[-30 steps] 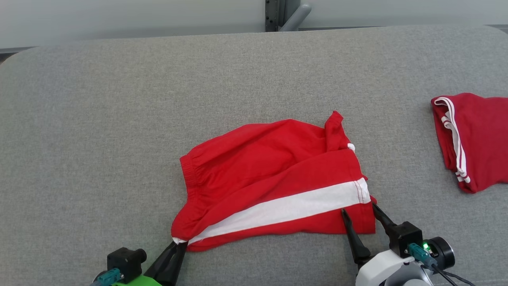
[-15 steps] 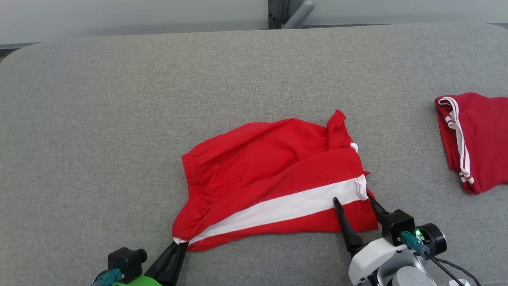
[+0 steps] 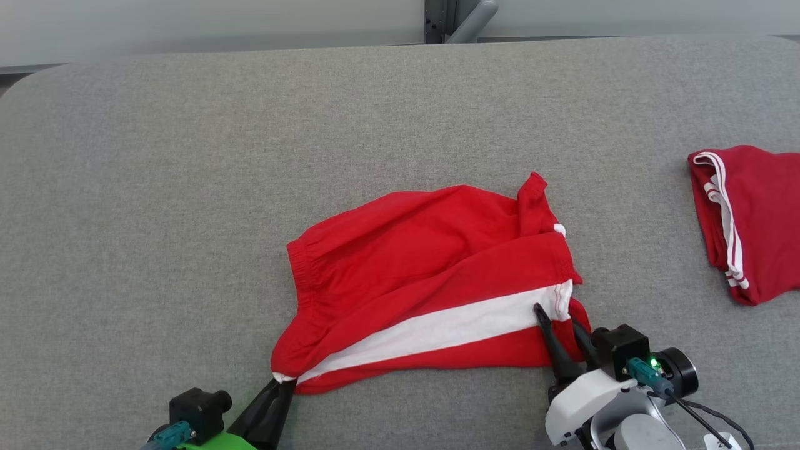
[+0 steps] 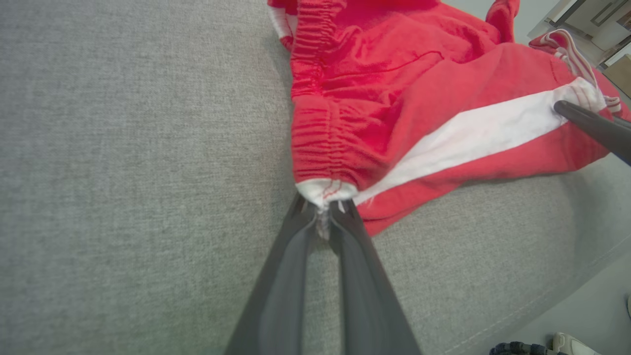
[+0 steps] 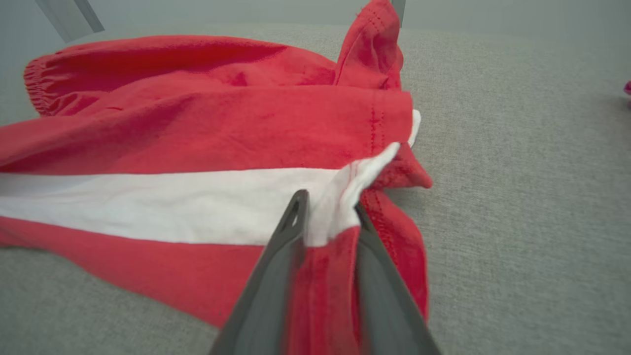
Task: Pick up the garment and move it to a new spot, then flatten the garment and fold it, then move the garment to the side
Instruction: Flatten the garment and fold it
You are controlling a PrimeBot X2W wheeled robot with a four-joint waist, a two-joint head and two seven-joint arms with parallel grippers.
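Note:
The garment (image 3: 425, 275) is a pair of red shorts with a wide white side stripe, lying crumpled on the grey table (image 3: 187, 156). My left gripper (image 3: 284, 382) is shut on the white corner of the elastic waistband at the near left. In the left wrist view the garment (image 4: 419, 98) spreads away from my left gripper (image 4: 323, 207), whose tips pinch that corner. My right gripper (image 3: 556, 315) is closing on the leg hem at the stripe's right end. In the right wrist view the garment (image 5: 197, 133) is puckered between the fingers of my right gripper (image 5: 329, 207).
A second red garment (image 3: 750, 219) with thin white stripes lies folded at the table's right edge. A grey post (image 3: 459, 19) stands behind the far edge. One dark finger (image 4: 591, 128) of the other arm crosses the right of the left wrist view.
My right gripper has moved forward onto the leg hem and is closing its fingers on the cloth, bunching it. The left gripper has stayed shut on the waistband corner.

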